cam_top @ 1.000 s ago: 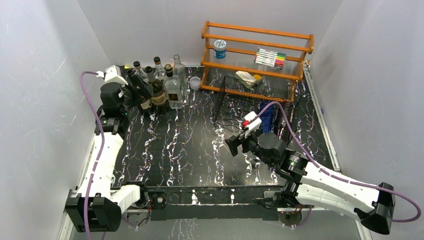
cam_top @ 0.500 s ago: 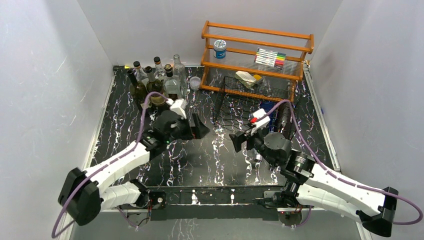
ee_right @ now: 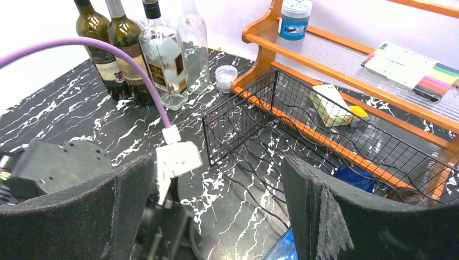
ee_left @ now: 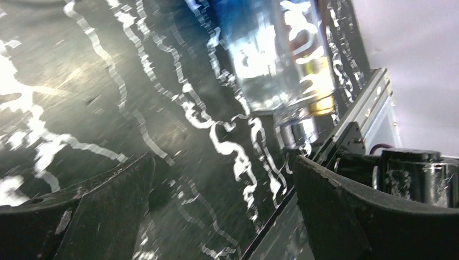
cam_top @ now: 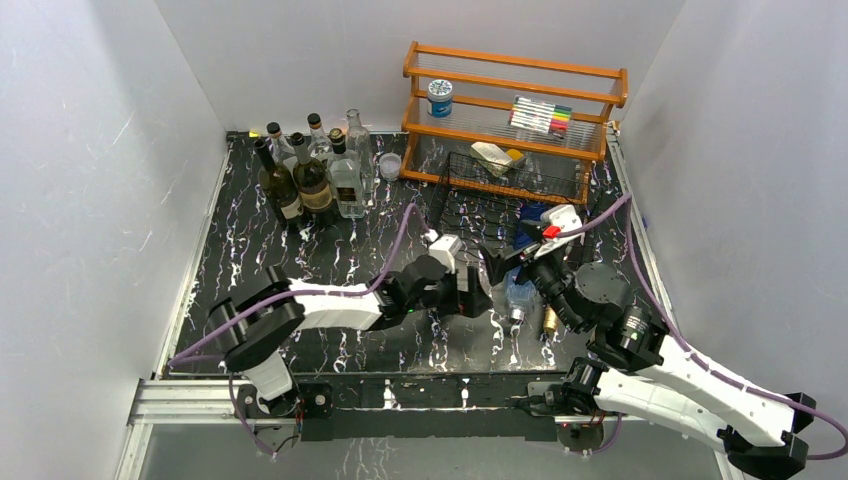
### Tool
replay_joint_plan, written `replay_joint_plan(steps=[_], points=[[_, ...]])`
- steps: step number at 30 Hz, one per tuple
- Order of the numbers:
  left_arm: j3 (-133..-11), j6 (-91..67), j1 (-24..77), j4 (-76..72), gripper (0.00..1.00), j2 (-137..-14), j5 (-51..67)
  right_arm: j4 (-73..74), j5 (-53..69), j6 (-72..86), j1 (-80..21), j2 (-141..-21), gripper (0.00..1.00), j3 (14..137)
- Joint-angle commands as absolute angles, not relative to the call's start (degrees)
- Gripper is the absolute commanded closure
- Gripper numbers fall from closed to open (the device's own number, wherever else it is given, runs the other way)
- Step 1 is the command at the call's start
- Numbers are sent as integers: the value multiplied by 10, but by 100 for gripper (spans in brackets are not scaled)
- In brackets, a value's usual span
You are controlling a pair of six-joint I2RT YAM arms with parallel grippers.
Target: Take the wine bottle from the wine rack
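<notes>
Tabletop [cam_top: 300,250]: black marble with white veins, enclosed by pale walls.
Standing bottles [cam_top: 312,178]: grouped upright, well left of the wine rack [cam_top: 462,205].
Left gripper [cam_top: 480,293]: fingers spread wide, nothing pinched, at the rack's near left corner, just beside the wine bottle [cam_top: 519,292].
Right gripper [cam_top: 503,262]: fingers spread wide, held above the rack's near end.
Wine bottle: laid on its side at the rack's near end, close under both grippers.

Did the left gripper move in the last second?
Yes. The left gripper left the standing bottles at the back left and swung right and nearer, to the front of the wine rack.
</notes>
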State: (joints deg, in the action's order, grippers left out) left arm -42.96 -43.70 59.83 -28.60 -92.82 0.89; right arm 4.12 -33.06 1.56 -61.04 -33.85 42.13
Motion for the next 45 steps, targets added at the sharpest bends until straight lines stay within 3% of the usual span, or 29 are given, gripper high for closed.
replay_joint_plan(steps=[1, 24, 28, 31, 34, 37, 45], points=[[-505, -436, 632, -364, 2, -966, -30, 21, -343, -10, -611, -333, 2, 453], [-750, -408, 675, -249, 4, -1185, -119, 32, -367, -1, -612, -271, 2, 435], [-774, -410, 676, -214, 14, -1196, -120, 36, -370, -2, -611, -267, 2, 434], [-758, -411, 677, -212, 35, -1182, -119, 41, -372, -2, -612, -266, 2, 437], [-730, -409, 677, -229, 48, -1154, -114, 44, -374, -1, -611, -265, 2, 436], [-717, -402, 678, -217, 57, -1137, -101, 42, -373, -2, -612, -266, 2, 432], [-631, -412, 677, -169, 66, -1054, -66, 45, -365, -16, -611, -271, 2, 426]])
